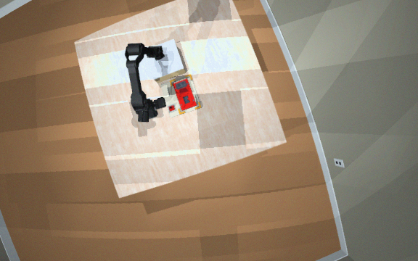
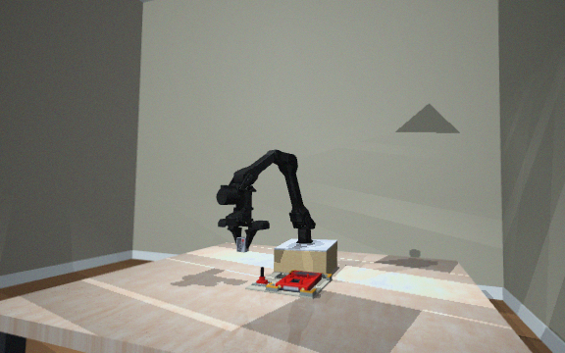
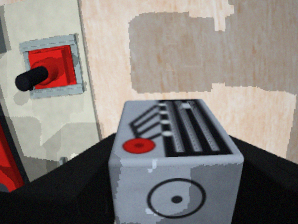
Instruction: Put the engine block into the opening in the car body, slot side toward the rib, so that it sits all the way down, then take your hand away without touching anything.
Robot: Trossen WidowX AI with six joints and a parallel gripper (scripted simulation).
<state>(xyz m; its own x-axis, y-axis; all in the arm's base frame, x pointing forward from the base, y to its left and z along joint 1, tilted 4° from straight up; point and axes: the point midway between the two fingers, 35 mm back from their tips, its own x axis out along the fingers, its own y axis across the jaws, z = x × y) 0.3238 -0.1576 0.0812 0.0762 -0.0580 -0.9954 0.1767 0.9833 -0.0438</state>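
My gripper is shut on the grey engine block and holds it above the table, beside the car's lever side. In the wrist view the block's top shows a red disc and black bars, and its near face a ringed dot. The red car body sits on a pale base, with a dark opening in its top. The block is hidden under the arm in the top view. I cannot tell the slot side or the rib.
A red knob piece with a black lever stands on the pale base beside the car body. The arm rises from a box with a white top directly behind the base.
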